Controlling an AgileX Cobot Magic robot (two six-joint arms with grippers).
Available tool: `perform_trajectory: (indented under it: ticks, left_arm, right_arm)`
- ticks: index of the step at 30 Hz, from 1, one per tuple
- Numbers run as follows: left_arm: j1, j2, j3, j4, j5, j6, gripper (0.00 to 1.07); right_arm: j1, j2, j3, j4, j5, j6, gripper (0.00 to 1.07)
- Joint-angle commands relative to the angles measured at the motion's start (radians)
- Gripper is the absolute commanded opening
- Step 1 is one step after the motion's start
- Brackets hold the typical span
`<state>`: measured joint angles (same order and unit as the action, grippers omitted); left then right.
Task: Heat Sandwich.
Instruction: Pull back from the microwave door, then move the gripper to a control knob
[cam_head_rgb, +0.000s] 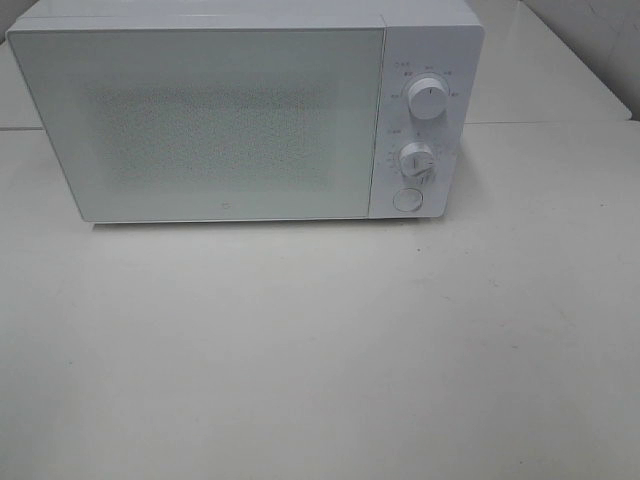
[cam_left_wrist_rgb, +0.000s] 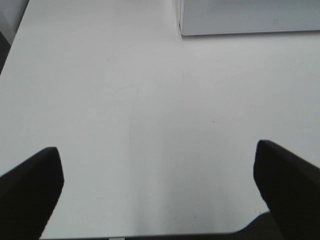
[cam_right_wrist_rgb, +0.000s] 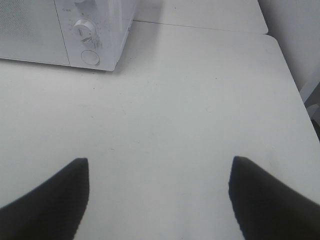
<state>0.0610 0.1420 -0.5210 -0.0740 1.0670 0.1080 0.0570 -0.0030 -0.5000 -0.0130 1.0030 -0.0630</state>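
Pale worktop (cam_head_rgb: 320, 350) is carrying a white microwave (cam_head_rgb: 200, 120) along its far edge, door shut, while the left claw (cam_left_wrist_rgb: 156, 151) is hanging apart and empty toward the left edge. No sandwich is showing anywhere, perhaps sitting behind that door, so pressing the round button (cam_head_rgb: 407, 200) is probably coming next; markings around the upper dial (cam_head_rgb: 428, 100) and lower dial (cam_head_rgb: 416, 160) are proving too small to read. Right claw (cam_right_wrist_rgb: 160, 161) is likewise hanging apart, gripping nothing.

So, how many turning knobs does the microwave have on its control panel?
2, both on the control panel: the upper knob near its top, the lower knob below it, above a flat round button. None seems hidden.
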Motion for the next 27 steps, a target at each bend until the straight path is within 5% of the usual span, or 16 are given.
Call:
perform_trajectory:
  ticks: [1, 27]
  left_arm:
    - [-0.002, -0.089, 0.004, -0.017, 0.002, 0.001, 0.98]
    - [-0.002, -0.169, 0.004, -0.017, 0.002, -0.001, 0.98]
  right_arm:
    - [-0.006, -0.027, 0.002, -0.003, -0.007, 0.011, 0.75]
    - [-0.006, -0.026, 0.002, -0.003, -0.007, 0.011, 0.75]
